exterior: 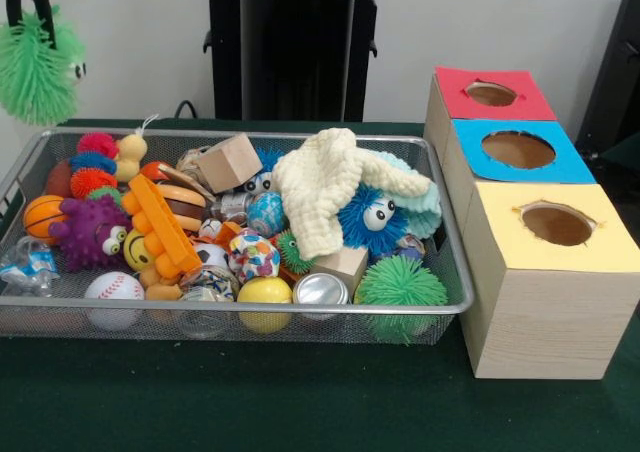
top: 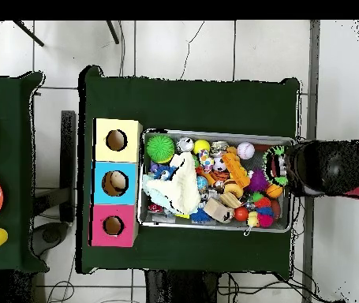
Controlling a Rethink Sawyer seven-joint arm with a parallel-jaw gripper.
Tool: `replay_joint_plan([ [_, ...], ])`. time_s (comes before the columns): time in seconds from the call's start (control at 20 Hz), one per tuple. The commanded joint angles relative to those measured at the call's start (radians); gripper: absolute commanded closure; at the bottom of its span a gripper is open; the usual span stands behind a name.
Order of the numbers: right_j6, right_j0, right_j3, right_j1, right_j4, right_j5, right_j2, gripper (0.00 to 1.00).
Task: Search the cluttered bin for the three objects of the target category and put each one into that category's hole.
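We carry green spiky ball [exterior: 38, 67] in closed gripper [exterior: 40, 17] above bin [exterior: 455, 272] end; next, reach matching hole

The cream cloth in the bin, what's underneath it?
The cream cloth drapes over a blue fuzzy ball with googly eyes and a pale teal cloth. Anything deeper beneath is covered.

White wall [exterior: 150, 42] — tiled floor [top: 214, 51], green tablecloth [exterior: 250, 402].
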Motion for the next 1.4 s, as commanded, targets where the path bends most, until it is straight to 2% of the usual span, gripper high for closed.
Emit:
replay_joint_plan([
  [0.05, -0.173, 0.053, 0.005, -0.027, 0.013, 0.072, 0.077, 1.00],
  [0.35, -0.051, 0.110, 0.072, -0.027, 0.020, -0.002, 0.052, 1.00],
  [0.5, -0.010, 0.147, 0.063, -0.014, 0.023, -0.010, 0.040, 1.00],
  [1.4, 0.074, 0.204, 0.160, -0.041, 0.055, -0.093, -0.019, 1.00],
])
